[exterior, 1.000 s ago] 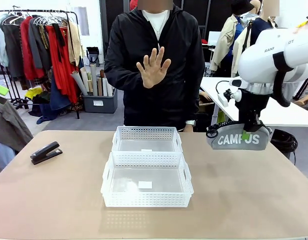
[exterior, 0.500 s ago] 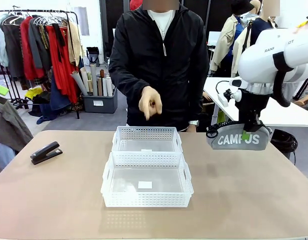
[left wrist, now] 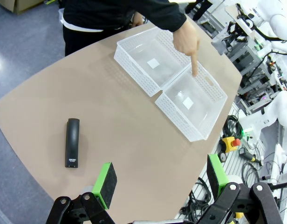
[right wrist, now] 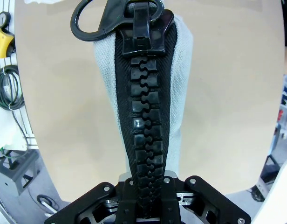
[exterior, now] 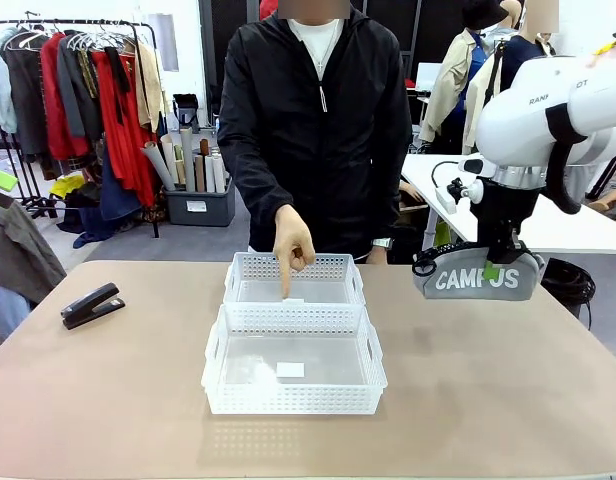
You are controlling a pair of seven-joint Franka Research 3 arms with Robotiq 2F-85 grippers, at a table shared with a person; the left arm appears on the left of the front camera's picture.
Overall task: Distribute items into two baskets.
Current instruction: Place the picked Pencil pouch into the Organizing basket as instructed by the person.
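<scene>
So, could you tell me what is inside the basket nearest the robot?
The near basket holds just a small white label lying on its clear base, with nothing else in it. Its lattice front wall partly covers the strip of base right behind it.

Grey white-lettered pouch (exterior: pixel 477 279), black stapler (exterior: pixel 91 305), white lattice baskets (exterior: pixel 293 398), tan table (exterior: pixel 488 400)

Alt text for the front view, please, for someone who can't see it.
The robot's right hand, shut on a grey zip pouch lettered CAMPUS, holds it above the beige table's right side. Across the table a person in a black jacket points a finger down over two white lattice-sided plastic baskets, one behind the other. A small black stapler lies at left.
</scene>
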